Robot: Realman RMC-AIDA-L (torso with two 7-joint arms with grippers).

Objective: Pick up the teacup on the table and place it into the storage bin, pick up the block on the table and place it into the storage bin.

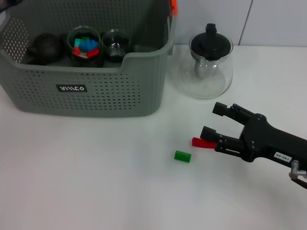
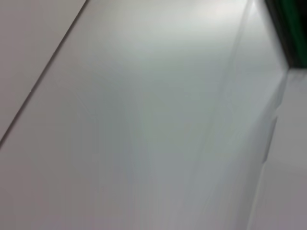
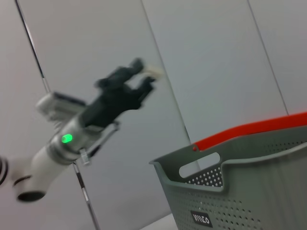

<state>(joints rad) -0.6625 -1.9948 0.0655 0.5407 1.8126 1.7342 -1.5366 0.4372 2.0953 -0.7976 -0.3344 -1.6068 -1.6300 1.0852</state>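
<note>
The storage bin (image 1: 91,91) is grey-green, its walls dotted with rows of small holes, with a black label (image 1: 71,88) lettered in white and an orange tab (image 1: 173,6) at its 1 o'clock corner. The tabletop (image 1: 96,182) is white. On it lie 2 blocks: a green block (image 1: 182,156) and a red block (image 1: 203,143). The glass teapot (image 1: 210,67) is clear with a black lid. The right gripper (image 1: 214,120) is black. The left gripper (image 3: 144,79) looks dark, perhaps black, on a white arm with a green light.

Two blocks (image 1: 182,156) (image 1: 202,142), one bin (image 1: 96,93), one carafe (image 1: 210,60).
</note>
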